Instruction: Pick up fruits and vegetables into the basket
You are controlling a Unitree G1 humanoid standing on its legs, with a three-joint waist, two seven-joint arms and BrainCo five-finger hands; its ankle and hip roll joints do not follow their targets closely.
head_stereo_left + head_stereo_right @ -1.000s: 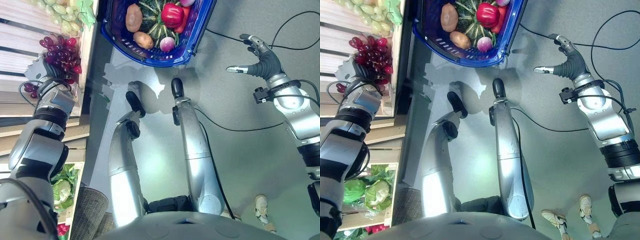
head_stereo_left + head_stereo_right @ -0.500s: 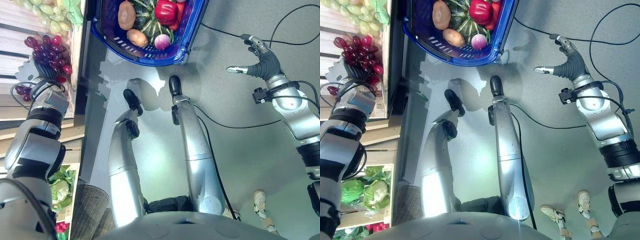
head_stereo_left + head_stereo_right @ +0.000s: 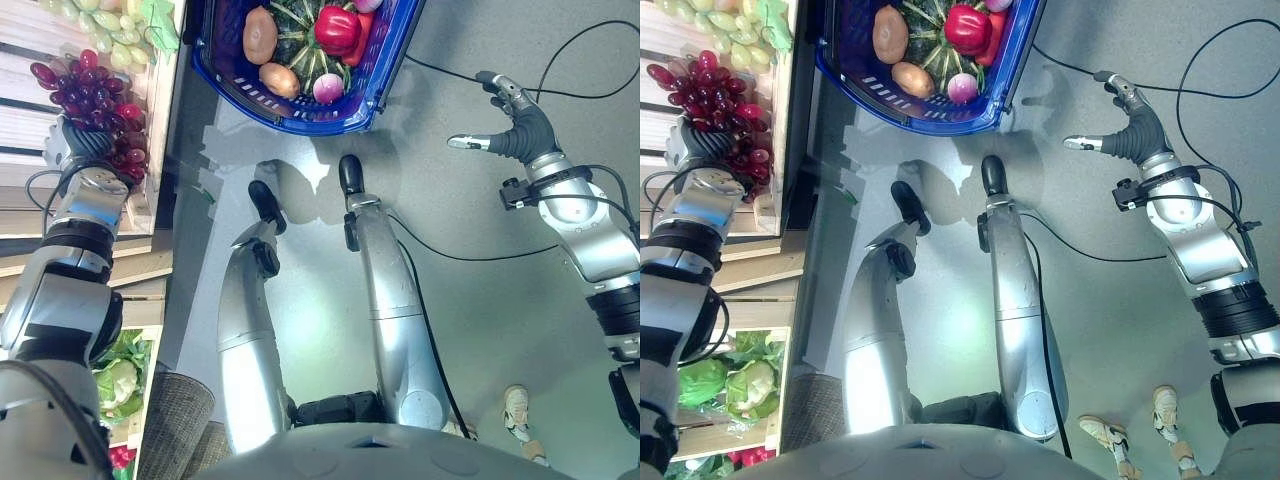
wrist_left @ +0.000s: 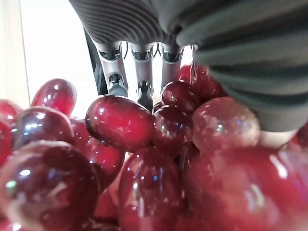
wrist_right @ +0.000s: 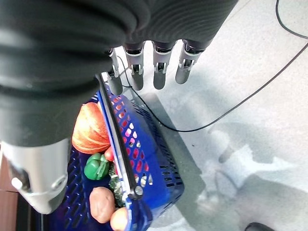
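A bunch of red grapes (image 3: 95,95) lies on the wooden shelf (image 3: 40,200) at the left. My left hand (image 3: 82,145) is in the bunch with its fingers curled round it. In the left wrist view the grapes (image 4: 120,125) press against the palm and cover the fingertips. The blue basket (image 3: 385,70) stands on the floor ahead. It holds a red pepper (image 3: 337,28), two brown potatoes (image 3: 260,35), a green striped squash and a small pink radish. My right hand (image 3: 520,125) hangs open over the floor to the right of the basket, fingers (image 5: 159,72) straight.
Green grapes (image 3: 120,25) lie further back on the same shelf. A lower crate holds leafy greens (image 3: 118,365). A dark woven bin (image 3: 180,420) stands by the shelf's near end. A person's shoe (image 3: 517,410) is on the grey floor at the lower right.
The left hand has pushed further into the shelf and the red bunch has moved with it. The loose grapes beside the wrist are gone. The right hand holds its pose.
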